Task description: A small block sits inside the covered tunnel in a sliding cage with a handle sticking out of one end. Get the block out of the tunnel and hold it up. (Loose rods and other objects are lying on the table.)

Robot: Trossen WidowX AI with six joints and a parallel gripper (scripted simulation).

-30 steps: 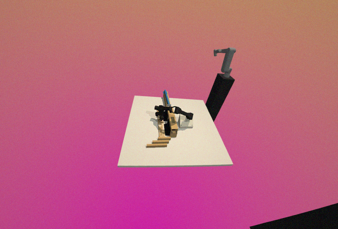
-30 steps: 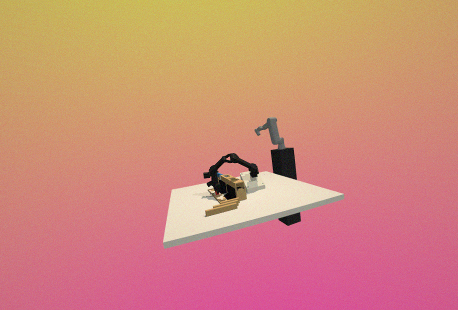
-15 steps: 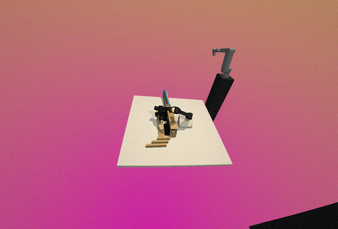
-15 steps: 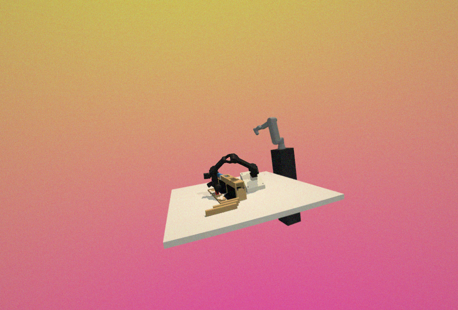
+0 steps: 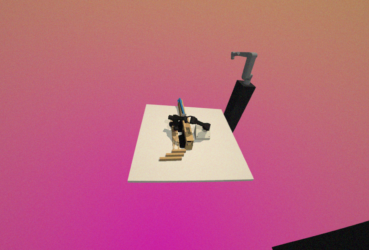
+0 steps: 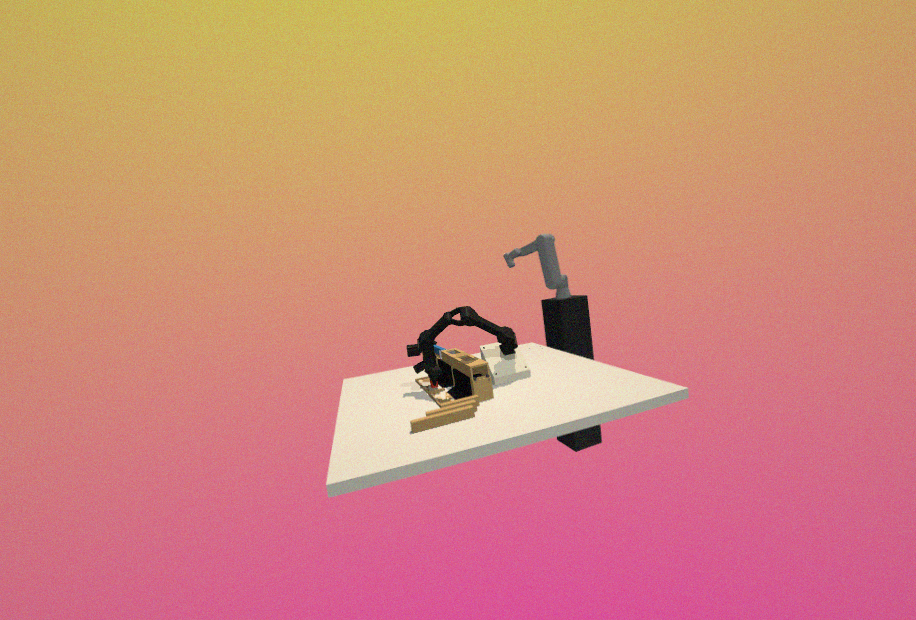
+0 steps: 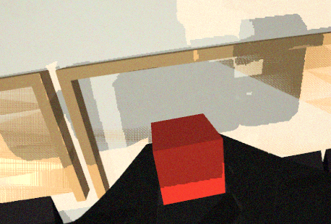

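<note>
Matt wood-like tan rods [image 5: 170,159] [image 6: 441,418], smooth white tabletop [image 5: 220,165] [image 6: 371,460], matt red block [image 7: 188,162]

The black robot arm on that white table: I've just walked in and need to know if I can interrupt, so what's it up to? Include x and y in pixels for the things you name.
The arm's gripper [image 7: 183,145] is shut on a small red block [image 7: 188,159], beside the long wooden tunnel [image 5: 187,132] [image 6: 466,359]. The block is outside the tunnel, down low near thin wooden frames [image 7: 145,62]. It does not look held up high, so lifting it seems to be what remains. Three wooden rods [image 5: 170,158] [image 6: 442,418] lie nearby.
</note>
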